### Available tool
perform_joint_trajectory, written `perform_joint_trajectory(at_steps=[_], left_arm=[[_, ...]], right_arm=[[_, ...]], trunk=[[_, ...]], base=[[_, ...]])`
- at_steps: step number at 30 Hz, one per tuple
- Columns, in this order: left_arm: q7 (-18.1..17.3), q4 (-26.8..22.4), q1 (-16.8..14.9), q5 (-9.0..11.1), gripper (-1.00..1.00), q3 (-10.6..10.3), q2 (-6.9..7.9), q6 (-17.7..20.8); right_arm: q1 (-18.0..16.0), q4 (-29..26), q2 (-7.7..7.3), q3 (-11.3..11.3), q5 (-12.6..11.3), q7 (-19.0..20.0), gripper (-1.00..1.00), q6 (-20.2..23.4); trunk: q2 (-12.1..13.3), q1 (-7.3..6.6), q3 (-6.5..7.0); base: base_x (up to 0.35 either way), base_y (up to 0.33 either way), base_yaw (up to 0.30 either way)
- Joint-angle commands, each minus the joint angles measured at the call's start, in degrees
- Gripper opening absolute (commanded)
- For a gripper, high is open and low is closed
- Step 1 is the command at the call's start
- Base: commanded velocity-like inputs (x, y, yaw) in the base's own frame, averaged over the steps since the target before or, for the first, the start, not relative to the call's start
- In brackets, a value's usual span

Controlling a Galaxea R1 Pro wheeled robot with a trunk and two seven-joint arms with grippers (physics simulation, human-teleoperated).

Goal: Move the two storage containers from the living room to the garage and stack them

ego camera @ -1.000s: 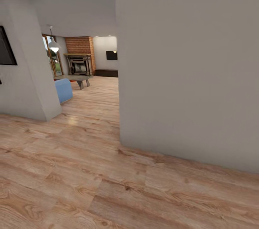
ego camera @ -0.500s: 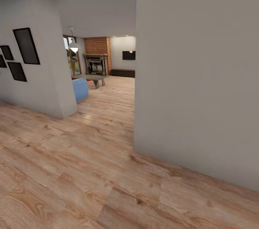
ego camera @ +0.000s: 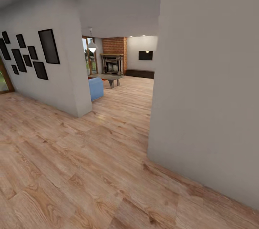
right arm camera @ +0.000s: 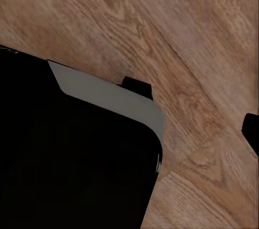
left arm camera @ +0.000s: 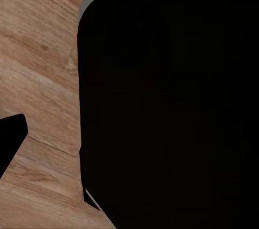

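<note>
A light wood-plank floor, grey walls and a distant blue sofa are seen from the head view. Just dark robot body over planks is caught by both wrist views, so the jaws' state can't be told.

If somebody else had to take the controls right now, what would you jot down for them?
Grippers: in both wrist views a black rounded body hides the fingers, so I cannot tell open or shut; only wood-plank floor shows beneath.
Position: in a hallway between a picture wall and a large plain wall. Ahead through the opening lies the living room: blue sofa, low table, brick fireplace.
Containers: none identifiable yet.
Done: nothing visibly.
Left: probably drive in, find both bins, carry them to the garage, stack them.
</note>
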Motion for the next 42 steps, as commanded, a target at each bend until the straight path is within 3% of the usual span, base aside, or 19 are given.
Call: perform_joint_trajectory(at_steps=[1,42], left_arm=[[0.0,0.0,0.0,0.1,1.00,0.1,0.00,-0.1],[0.0,0.0,0.0,0.1,1.00,0.0,0.00,-0.1]], right_arm=[[0.0,0.1,0.03,0.5,-0.5,-0.1,1.00,-0.3],[0.0,0.1,0.03,0.5,-0.5,-0.1,1.00,-0.3]], trunk=[[0.0,0.03,-0.05],[0.0,0.03,-0.05]], base=[[0.322,0.000,0.270],[0.322,0.000,0.270]])
